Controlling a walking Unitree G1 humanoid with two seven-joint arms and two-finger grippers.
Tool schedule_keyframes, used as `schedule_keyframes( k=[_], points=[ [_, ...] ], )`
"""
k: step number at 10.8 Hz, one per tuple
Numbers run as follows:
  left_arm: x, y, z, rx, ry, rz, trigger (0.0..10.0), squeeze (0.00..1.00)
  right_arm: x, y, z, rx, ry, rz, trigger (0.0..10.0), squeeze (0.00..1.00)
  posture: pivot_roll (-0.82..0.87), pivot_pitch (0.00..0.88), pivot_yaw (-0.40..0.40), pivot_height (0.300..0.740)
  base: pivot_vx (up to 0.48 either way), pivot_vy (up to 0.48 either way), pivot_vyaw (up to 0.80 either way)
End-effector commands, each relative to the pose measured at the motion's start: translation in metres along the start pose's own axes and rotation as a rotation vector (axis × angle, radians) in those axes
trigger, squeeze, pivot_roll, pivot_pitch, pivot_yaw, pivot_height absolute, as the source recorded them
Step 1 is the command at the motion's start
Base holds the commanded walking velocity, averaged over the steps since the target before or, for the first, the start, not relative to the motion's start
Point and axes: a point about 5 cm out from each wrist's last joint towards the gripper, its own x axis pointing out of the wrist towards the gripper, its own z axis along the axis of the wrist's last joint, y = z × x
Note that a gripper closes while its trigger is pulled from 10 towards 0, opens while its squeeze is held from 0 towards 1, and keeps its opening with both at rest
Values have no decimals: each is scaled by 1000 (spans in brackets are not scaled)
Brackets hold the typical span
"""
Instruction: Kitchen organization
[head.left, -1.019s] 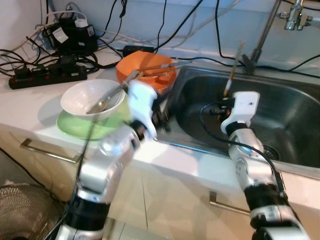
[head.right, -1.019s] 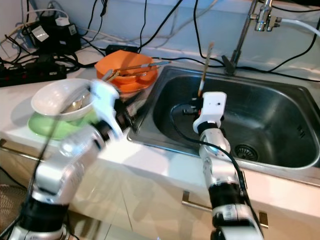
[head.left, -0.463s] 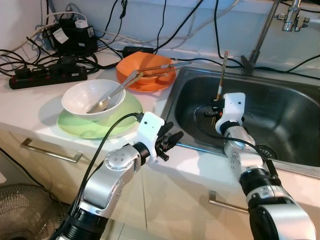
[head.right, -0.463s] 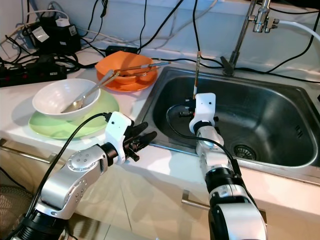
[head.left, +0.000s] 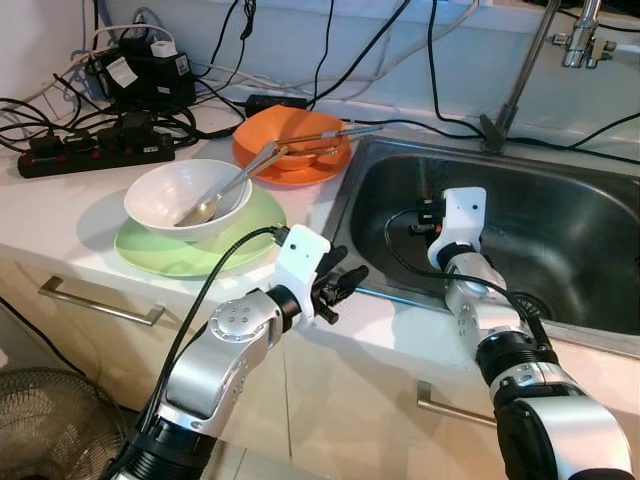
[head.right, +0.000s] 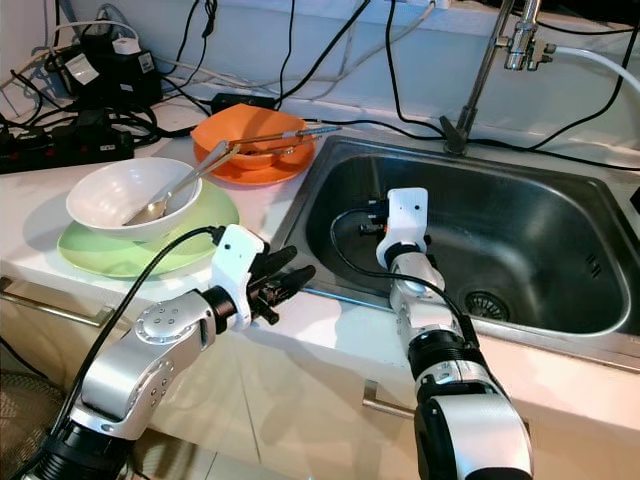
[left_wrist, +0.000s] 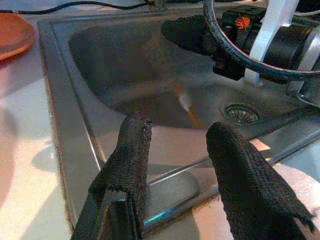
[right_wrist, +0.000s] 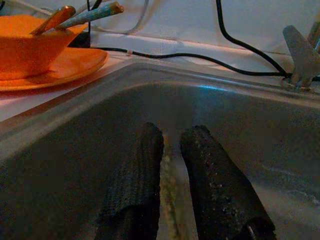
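The steel sink (head.left: 560, 225) is the big open room, its far rim crowded by the tap (head.left: 522, 70) and trailing cables (head.left: 400, 122). On the counter (head.left: 60, 215) to the left stand a green plate (head.left: 150, 255) under a white bowl (head.left: 165, 200), and farther off an orange bowl (head.left: 300, 150). The left gripper (head.left: 340, 285) hovers released over the sink's near left edge. The right gripper (right_wrist: 171, 140) reaches low inside the basin; whether it is clenched I cannot tell. A thin blurred stick (left_wrist: 187, 106) lies below it. Probably best to set it down low and rise straight, away from the walls.
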Motion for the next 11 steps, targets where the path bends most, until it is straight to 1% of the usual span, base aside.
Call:
schedule_keyframes(
  k=[1, 4, 7, 8, 9, 10, 11],
  points=[
    [0, -3, 1, 11, 3, -17, 10000, 0, -1, 0, -7, 3, 30, -1, 10000, 0, 206, 0, -10, 717, 0, 0, 0],
    [1, -4, 3, 9, 3, -24, 10000, 0, 1, -2, -3, -7, 19, -2, 10000, 0, 202, 2, -7, 717, 0, 0, 0],
    [2, -2, 5, 12, -3, -15, 10000, 0, 5, 0, 12, 10, -43, 22, 10000, 0, 198, 3, -7, 717, 0, 0, 0],
    [1, 0, 9, 19, -26, 1, 10000, 0, 7, 1, 23, 12, -94, 31, 10000, 0, 200, 3, -8, 717, 0, 0, 0],
    [0, 6, 17, 24, -69, 36, 10000, 0, 9, 0, 39, 36, -171, 44, 10000, 0, 201, 4, -7, 717, 0, 0, 0],
    [-2, 17, 32, 44, -147, 115, 10000, 0, 10, 1, 64, 85, -288, 61, 10000, 0, 201, 4, -8, 717, 0, 0, 0],
    [-4, 23, 41, 80, -194, 174, 10000, 0, 8, 4, 78, 112, -361, 83, 10000, 0, 199, 4, -8, 717, 0, 0, 0]
  ],
)
